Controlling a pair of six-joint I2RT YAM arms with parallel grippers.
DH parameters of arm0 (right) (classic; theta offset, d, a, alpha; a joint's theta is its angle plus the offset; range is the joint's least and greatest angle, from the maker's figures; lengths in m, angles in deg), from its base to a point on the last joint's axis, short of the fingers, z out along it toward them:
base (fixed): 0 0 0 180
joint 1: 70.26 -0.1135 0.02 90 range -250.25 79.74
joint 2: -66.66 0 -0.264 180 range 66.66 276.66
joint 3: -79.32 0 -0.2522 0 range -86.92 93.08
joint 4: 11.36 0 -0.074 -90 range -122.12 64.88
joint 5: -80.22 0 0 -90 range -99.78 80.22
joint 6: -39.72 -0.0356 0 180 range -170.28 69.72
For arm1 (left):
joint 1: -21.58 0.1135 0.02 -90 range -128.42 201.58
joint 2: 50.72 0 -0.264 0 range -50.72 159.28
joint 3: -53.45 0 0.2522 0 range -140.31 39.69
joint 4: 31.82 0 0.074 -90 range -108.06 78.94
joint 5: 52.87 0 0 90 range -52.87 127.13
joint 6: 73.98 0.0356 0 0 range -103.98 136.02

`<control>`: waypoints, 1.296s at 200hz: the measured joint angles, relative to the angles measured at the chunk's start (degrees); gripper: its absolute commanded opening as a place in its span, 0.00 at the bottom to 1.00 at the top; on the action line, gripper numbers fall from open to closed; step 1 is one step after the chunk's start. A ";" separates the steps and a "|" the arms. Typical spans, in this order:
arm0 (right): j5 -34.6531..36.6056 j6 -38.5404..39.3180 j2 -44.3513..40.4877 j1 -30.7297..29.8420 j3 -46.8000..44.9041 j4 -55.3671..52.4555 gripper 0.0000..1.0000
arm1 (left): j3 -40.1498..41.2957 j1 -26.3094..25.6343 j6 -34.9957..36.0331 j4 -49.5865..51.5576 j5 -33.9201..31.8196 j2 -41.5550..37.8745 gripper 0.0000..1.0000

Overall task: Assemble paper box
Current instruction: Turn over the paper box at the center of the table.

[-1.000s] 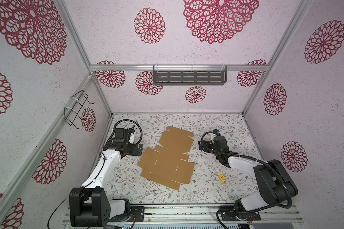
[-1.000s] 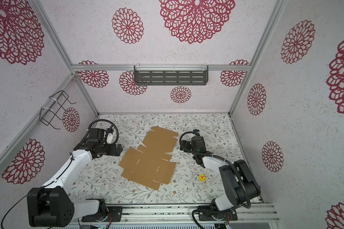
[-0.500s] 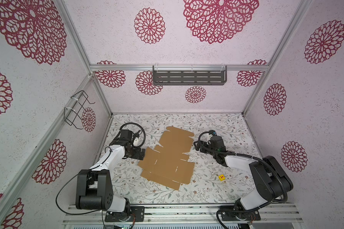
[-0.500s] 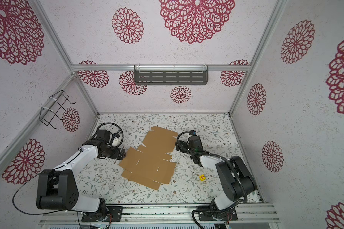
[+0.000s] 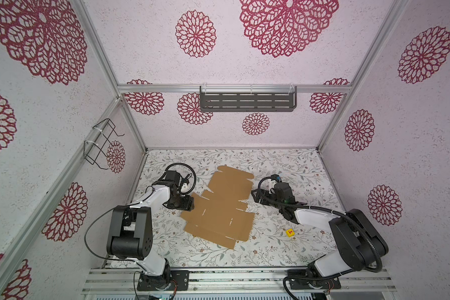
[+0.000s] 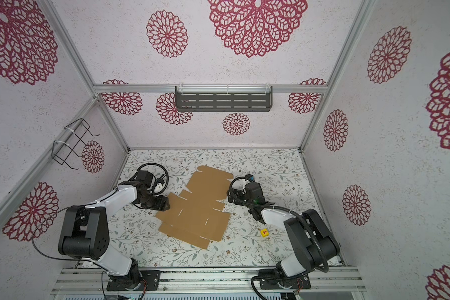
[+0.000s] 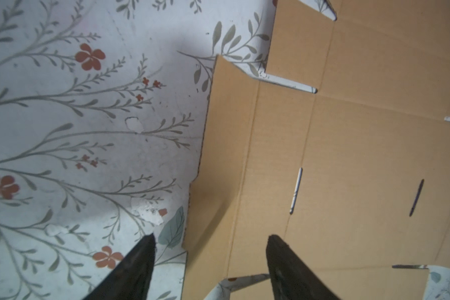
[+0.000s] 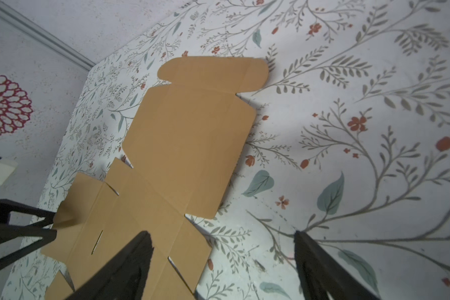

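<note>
Box: the box (image 5: pixel 224 205) lies flat and unfolded at the centre of the worktop (image 5: pixel 296 168) in both top views, with no wall raised yet.
Left jaws: the left arm (image 5: pixel 156 197) brings them low to the sheet's left edge. In the left wrist view they are parted and straddle a side flap (image 7: pixel 218 161), one over bare worktop and one over cardboard. They have not closed on anything.
Flap: in the right wrist view its corner (image 8: pixel 65 213) looks slightly lifted beside the left jaws.
Right jaws: the right arm (image 5: pixel 309 215) sets them just beside the sheet's right edge. They gape wide and hold nothing, with one above cardboard and one above worktop.
Why so: with an arm at each side edge, the aim is probably to pinch and fold up the side flaps. The left straddle suits a grip on a thin edge.
Cube: a yellow cube (image 5: pixel 290 232) sits lower right, well apart from the box and not involved.
Change, left: a second ago the left jaws were left of the sheet and apart from it. Now they reach its edge and have narrowed.
Change, right: the right jaws have moved closer to the sheet.
Change, box: the sheet has not shifted.
</note>
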 measured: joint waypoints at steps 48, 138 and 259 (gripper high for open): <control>4.02 8.15 -9.25 -9.33 -2.51 1.38 0.89 | -0.28 0.46 -2.29 -0.04 3.80 2.97 0.61; 13.38 31.89 -3.21 -33.05 -3.82 7.15 0.91 | -1.62 1.75 -5.77 0.44 10.10 3.80 0.09; 27.71 51.63 16.79 -46.73 13.70 -2.82 0.95 | -6.16 1.79 -9.94 3.52 18.67 -0.63 0.00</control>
